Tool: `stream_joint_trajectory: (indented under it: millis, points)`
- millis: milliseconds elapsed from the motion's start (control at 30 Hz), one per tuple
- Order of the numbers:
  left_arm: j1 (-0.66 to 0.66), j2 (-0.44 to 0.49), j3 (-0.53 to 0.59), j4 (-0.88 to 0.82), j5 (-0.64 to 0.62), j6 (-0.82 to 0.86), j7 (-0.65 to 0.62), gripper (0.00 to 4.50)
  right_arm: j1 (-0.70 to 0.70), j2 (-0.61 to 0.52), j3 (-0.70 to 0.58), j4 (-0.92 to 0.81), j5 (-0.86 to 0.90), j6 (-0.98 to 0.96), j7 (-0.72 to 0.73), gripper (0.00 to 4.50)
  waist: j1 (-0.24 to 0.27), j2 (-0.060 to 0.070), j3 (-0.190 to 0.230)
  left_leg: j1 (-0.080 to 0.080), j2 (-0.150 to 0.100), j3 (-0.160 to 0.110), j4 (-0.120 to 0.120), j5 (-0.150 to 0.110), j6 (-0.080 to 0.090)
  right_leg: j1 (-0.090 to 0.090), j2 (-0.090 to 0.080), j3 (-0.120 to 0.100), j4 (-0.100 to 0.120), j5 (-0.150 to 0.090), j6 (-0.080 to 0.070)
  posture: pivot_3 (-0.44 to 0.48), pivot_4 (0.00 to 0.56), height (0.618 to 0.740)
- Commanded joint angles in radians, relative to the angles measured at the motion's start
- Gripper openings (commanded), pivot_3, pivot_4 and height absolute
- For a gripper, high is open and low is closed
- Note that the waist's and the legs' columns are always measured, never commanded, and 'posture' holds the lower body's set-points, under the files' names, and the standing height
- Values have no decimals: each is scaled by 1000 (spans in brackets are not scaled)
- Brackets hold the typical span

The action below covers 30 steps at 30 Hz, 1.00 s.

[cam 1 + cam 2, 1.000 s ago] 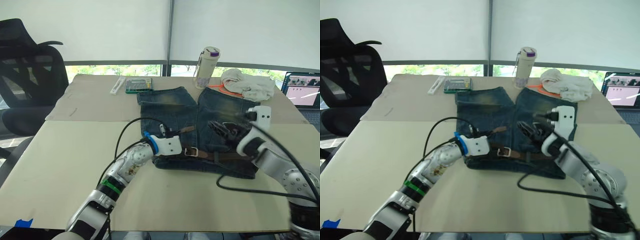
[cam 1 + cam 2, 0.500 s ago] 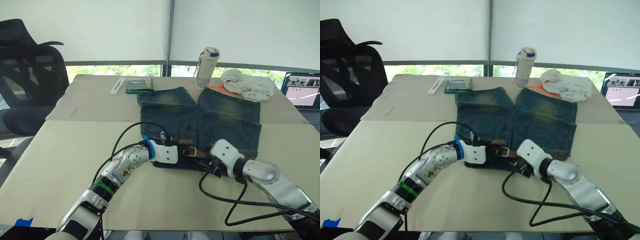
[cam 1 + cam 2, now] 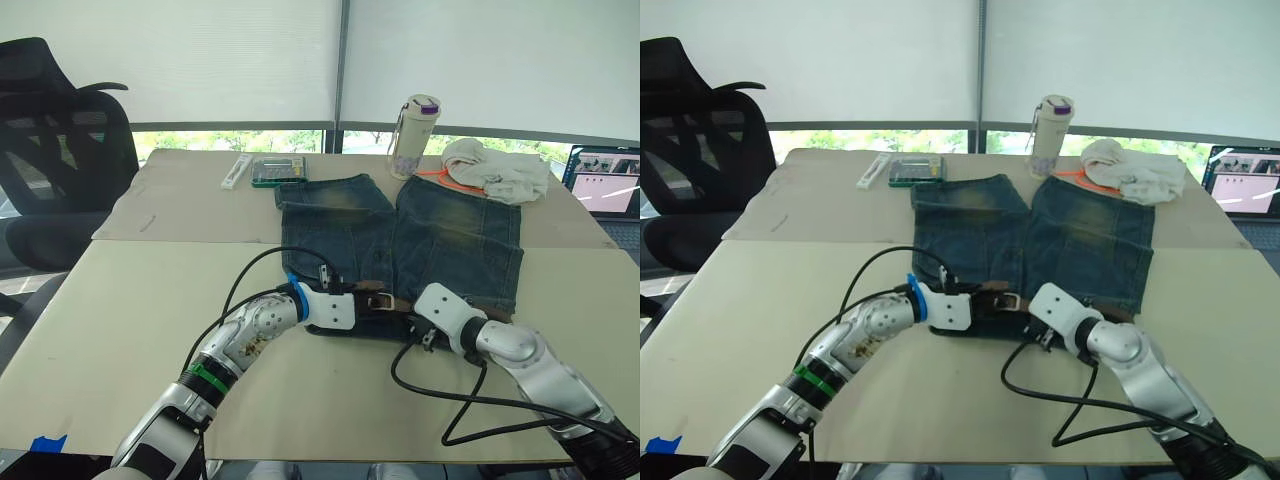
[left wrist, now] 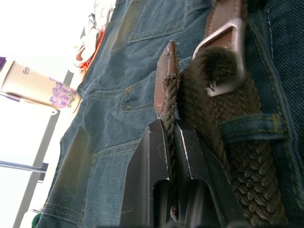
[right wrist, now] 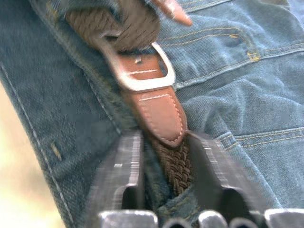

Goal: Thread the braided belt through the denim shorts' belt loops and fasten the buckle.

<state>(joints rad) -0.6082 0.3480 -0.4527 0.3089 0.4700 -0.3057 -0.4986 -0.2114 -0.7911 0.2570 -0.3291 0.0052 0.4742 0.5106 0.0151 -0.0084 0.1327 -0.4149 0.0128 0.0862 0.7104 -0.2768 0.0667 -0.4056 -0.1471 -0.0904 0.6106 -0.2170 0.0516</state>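
Observation:
The denim shorts (image 3: 450, 230) lie flat on the table, waistband toward me. The braided belt (image 5: 173, 164) runs along the waistband and under a belt loop (image 4: 251, 128). Its silver buckle (image 4: 223, 52) sits at the waistband's middle (image 3: 373, 298). My left gripper (image 4: 171, 126) is shut on the belt's leather-tipped free end, just beside the buckle. Just right of the buckle, my right gripper (image 5: 166, 142) straddles the braided strap behind the brown leather tab (image 5: 159, 114). Its fingers (image 5: 126, 161) are still closing on the strap.
A bottle (image 3: 413, 135), an off-white cloth bundle (image 3: 495, 168) and an orange cord (image 3: 440, 178) lie beyond the shorts. A green box (image 3: 278, 170) is at back left, a laptop (image 3: 605, 180) far right, a black chair (image 3: 60, 150) far left. Black cables (image 3: 450, 400) loop across the near table.
My right arm swung down from above the shorts' right leg to the waistband by the buckle, and its jaws began closing on the strap. The left gripper kept its hold.

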Motion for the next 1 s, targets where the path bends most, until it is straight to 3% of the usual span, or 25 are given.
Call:
stream_joint_trajectory:
  millis: [33, 267, 533, 733, 1000]
  points:
    - [-2, 10, 4, -21, 9, -8, 2, 0, -14, 9, -24, 34, -100, -113, -52, 19, -1, 0, 0, 0, 0, 0, 0, 0, 0, 0, 0, 0, 0, 0, 0, 0, 150, 737]
    - [-25, 24, -14, -17, 51, -9, -10, 0, -31, 6, -14, 130, -328, -402, -171, 6, 0, 0, 0, 0, 0, 0, 0, 1, -1, 0, 0, 0, 0, 0, 0, 0, 150, 737]
    - [-61, 55, -53, -8, 128, -27, -19, 0, -49, 24, -29, 204, -478, -600, -271, 6, -1, 0, 0, 0, -1, 0, 0, 2, -3, 0, 0, 0, 0, 0, 1, 0, 150, 737]
    - [-157, 91, -88, 0, 257, -72, 34, 0, -33, 42, -31, 234, -525, -661, -289, 6, -2, 0, 0, 0, -1, 1, 0, 2, -3, 0, 0, 0, 0, 0, 1, 0, 150, 737]
    - [-220, 107, -92, -11, 278, -99, -13, 0, -30, 58, -38, 237, -551, -687, -283, 6, -3, 0, 0, 0, -1, 1, 0, 2, -3, 0, 0, 0, 1, -1, 1, 0, 150, 737]
